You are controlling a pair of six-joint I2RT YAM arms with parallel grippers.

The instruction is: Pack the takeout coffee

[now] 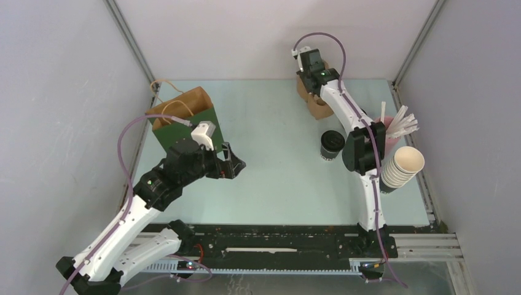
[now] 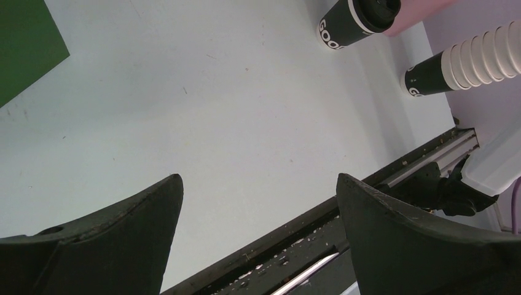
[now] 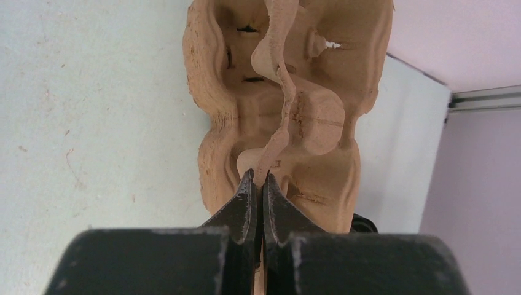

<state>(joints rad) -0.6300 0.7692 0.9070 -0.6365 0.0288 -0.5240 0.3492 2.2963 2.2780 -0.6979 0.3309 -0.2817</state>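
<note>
The takeout coffee (image 1: 332, 145), a dark cup with white lettering and a black lid (image 2: 359, 21), stands right of the table's middle, beside my right arm's elbow. At the far back, my right gripper (image 1: 314, 85) points down into a brown pulp cup carrier (image 1: 312, 103). In the right wrist view the gripper (image 3: 258, 176) is shut on the thin centre ridge of the carrier (image 3: 289, 117). My left gripper (image 1: 236, 163) hovers open over the table left of middle, with nothing between its fingers (image 2: 258, 179).
A green paper bag with brown lining and handles (image 1: 184, 117) stands open at the back left (image 2: 24, 49). At the right edge are a nested stack of lidless paper cups (image 1: 402, 166) and a pink cup of white straws (image 1: 393, 130). Grey walls close in three sides.
</note>
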